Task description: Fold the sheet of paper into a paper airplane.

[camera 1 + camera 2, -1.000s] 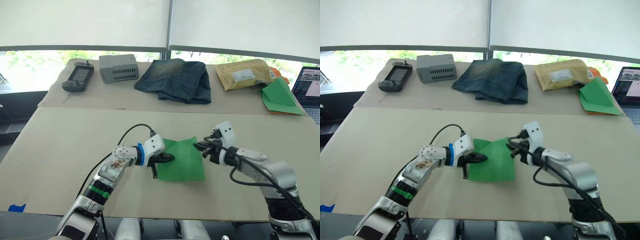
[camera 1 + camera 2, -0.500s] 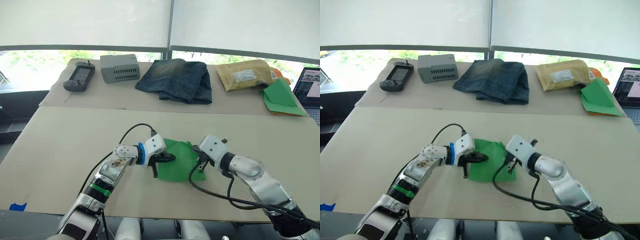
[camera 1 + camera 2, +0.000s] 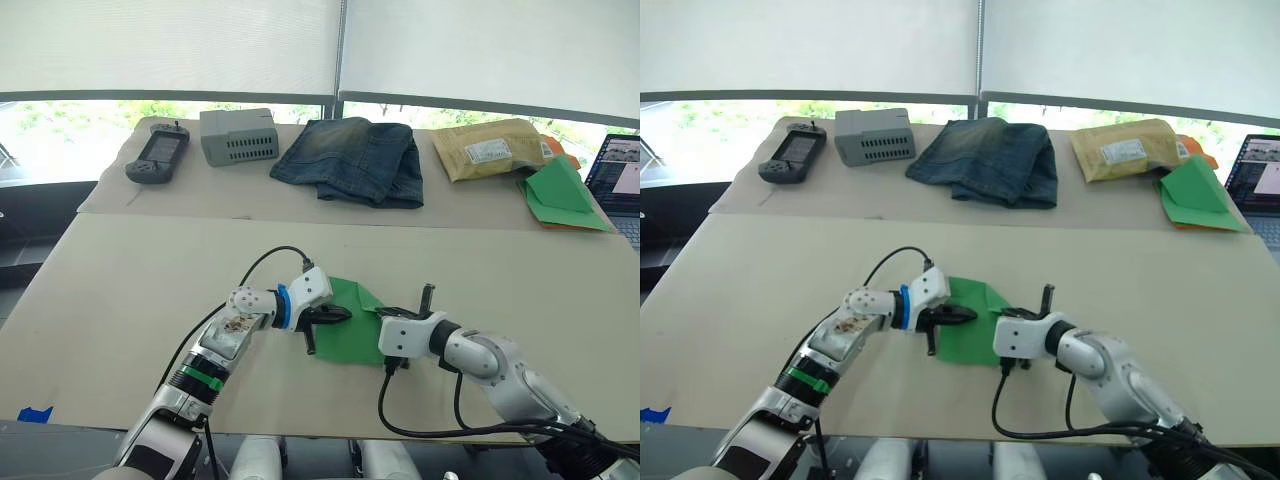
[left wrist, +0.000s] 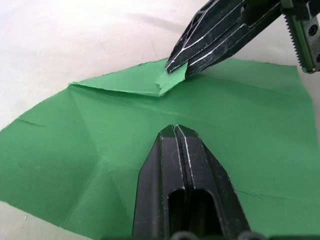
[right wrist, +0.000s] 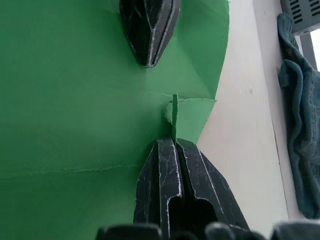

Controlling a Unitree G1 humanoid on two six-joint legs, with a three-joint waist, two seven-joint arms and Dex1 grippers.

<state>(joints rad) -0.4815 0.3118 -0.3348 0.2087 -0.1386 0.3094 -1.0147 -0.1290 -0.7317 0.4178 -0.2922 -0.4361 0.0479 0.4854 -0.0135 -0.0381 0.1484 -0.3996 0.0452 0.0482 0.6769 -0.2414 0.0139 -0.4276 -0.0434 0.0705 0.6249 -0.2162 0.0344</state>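
On the worktop (image 3: 130, 270), the sheet of paper (image 3: 350, 330) is pressed down by the clenched left gripper (image 3: 338, 314). Its folded-over corner is pinched by the right gripper (image 5: 172, 142).

Near surface (image 3: 130, 290): beige, sheet of paper (image 3: 350, 330) flat near front middle, one corner folded over. Far surface (image 3: 200, 190): handheld controller (image 3: 157, 154) at left end, grey box (image 3: 238, 136) beside it, folded jeans (image 3: 355, 160) centre, padded envelope (image 3: 490, 148), green triangular paper stack (image 3: 560, 195), laptop (image 3: 620, 180) at right edge.
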